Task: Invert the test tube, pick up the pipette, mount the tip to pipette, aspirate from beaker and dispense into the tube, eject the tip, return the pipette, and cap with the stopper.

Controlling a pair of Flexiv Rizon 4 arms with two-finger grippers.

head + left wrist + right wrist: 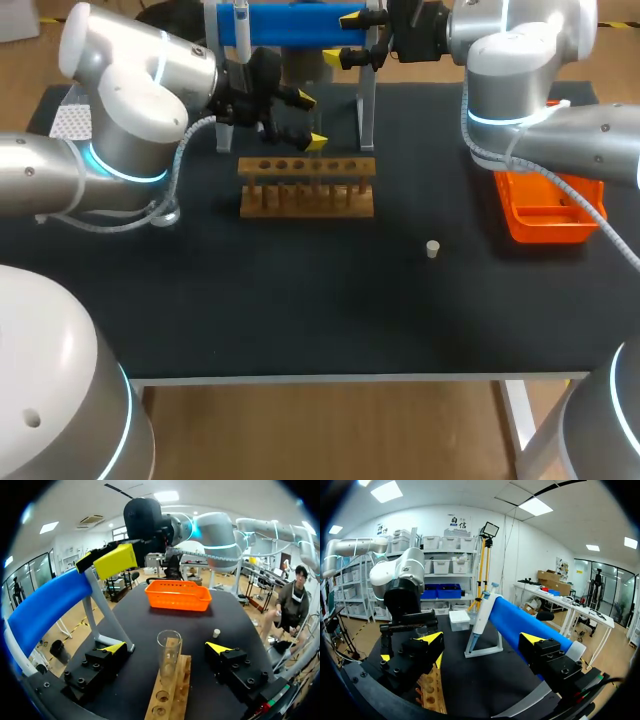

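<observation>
A clear glass test tube (169,655) stands upright in the wooden rack (307,186), its mouth up. My left gripper (166,648) is open with a finger on either side of the tube, neither touching it; from above, the left gripper (311,120) hangs over the rack's back edge. The white pipette (482,614) with a blue top hangs on the stand's blue bar (290,20). My right gripper (352,37) is open at the bar's right end, with the pipette ahead of the right gripper (482,641). A small pale stopper (432,249) lies on the black table.
An orange basket (545,210) sits at the table's right side, under my right arm. The stand's grey legs (366,110) rise just behind the rack. A whitish container (459,620) stands beyond the stand. Dark table surface (300,300) stretches in front of the rack.
</observation>
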